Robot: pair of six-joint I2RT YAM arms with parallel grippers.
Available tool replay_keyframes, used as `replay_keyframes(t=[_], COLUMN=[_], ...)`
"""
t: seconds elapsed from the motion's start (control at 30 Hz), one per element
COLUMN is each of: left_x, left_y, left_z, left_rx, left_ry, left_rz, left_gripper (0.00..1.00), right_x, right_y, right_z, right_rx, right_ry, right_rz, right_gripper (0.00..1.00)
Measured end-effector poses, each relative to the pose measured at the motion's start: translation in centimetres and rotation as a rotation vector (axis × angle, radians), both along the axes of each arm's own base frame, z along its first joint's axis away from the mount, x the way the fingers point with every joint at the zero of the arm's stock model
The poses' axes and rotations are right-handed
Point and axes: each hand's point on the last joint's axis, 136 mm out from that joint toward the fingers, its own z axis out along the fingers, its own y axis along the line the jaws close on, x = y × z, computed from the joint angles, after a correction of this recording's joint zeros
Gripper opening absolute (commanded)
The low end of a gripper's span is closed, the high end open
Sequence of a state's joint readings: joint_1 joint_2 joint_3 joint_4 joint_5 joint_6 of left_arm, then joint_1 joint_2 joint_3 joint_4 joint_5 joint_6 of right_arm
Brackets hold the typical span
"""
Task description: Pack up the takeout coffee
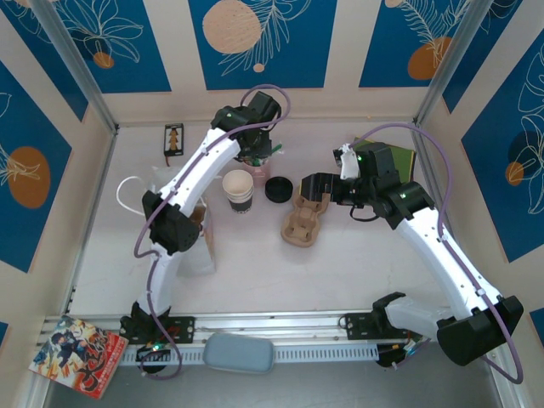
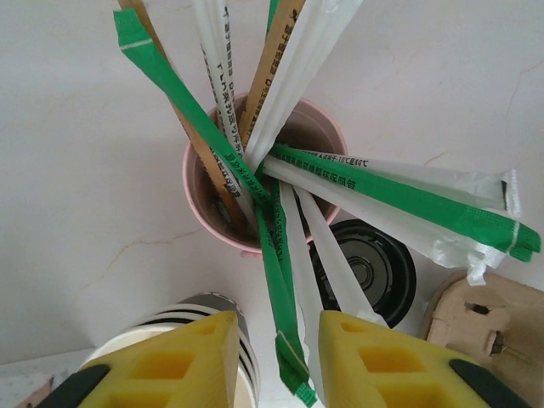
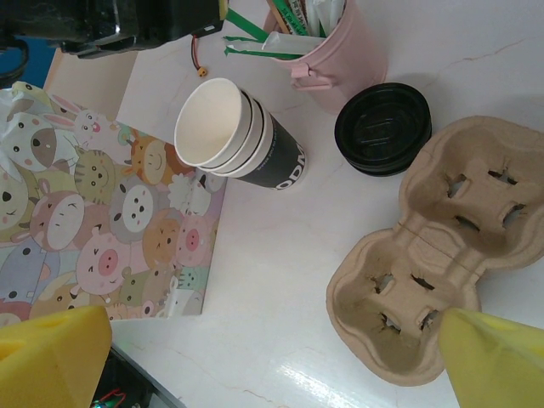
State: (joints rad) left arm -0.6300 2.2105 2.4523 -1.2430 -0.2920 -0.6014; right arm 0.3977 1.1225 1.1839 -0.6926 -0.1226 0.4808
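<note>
Left gripper [image 2: 278,340] sits right over the pink cup [image 2: 190,183], which is stuffed with wrapped straws [image 2: 399,200]. One green straw [image 2: 274,272] runs through its gap. Jaws are part-way apart and the pads aren't on it. Open cup stack [image 2: 174,319] is beside one finger, black lid [image 2: 370,272] beside the other. Right gripper [image 3: 272,357] is spread wide above the bare cardboard carrier [image 3: 442,255], with the animal-print bag [image 3: 110,229] upright off to its side. Takeout coffee: can't tell where.
</note>
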Motion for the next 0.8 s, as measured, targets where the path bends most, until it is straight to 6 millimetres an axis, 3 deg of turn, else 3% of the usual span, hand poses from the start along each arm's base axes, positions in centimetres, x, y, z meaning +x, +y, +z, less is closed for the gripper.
replay_keyframes(t=[0.17, 0.23, 0.43, 0.63, 0.8], left_x=[0.2, 0.2, 0.2, 0.3, 0.3], left_y=[0.0, 0.0, 0.1, 0.1, 0.2], left_z=[-0.6, -0.6, -0.6, -0.3, 1.2], left_rx=[0.005, 0.007, 0.010, 0.007, -0.007], left_ry=[0.012, 0.011, 0.010, 0.001, -0.023], left_rz=[0.000, -0.001, -0.003, -0.001, 0.000], left_gripper=[0.23, 0.11, 0.01, 0.00, 0.00], right_x=[0.0, 0.0, 0.0, 0.1, 0.2], right_y=[0.0, 0.0, 0.0, 0.0, 0.0], right_z=[0.0, 0.0, 0.0, 0.0, 0.1], right_rx=[-0.003, -0.003, -0.003, -0.002, 0.001], right_ry=[-0.001, -0.002, -0.002, -0.004, -0.010], right_rz=[-0.001, -0.001, -0.001, -0.001, -0.001], right_gripper=[0.99, 0.99, 0.99, 0.99, 0.99])
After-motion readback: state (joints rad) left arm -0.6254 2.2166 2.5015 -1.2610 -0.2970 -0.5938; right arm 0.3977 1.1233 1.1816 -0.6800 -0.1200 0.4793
